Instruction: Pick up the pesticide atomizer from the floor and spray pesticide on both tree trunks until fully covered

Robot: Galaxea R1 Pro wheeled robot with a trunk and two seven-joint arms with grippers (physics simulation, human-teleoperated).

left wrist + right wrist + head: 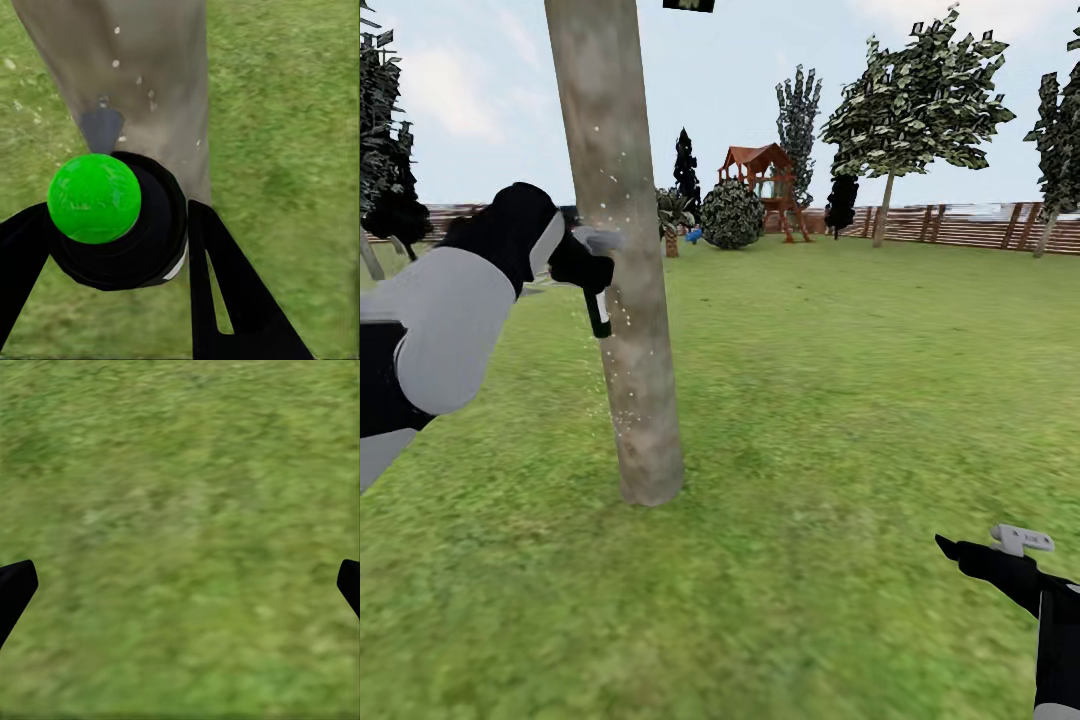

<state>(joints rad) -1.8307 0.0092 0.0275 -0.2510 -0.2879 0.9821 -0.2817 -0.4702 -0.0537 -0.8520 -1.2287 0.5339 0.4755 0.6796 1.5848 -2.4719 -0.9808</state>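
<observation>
A thick grey-brown tree trunk [622, 250] rises just left of centre in the head view, flecked with small white droplets. My left gripper [585, 265] is held against its left side, shut on the pesticide atomizer [598, 312], a slim black sprayer hanging below the fingers. In the left wrist view the atomizer [124, 232] has a round green top and sits between the black fingers [225, 300], pointing at the trunk [142, 67]. A second leafy tree [883, 205] stands far back right near the fence. My right gripper [982, 546] hangs low at the right, open over grass [180, 510].
Green lawn [840, 400] spreads all around. A brown slat fence [960, 225] closes the far side. A red-roofed wooden play tower [765, 185], a round bush [732, 215], a short palm [672, 215] and dark cypresses [686, 165] stand at the back.
</observation>
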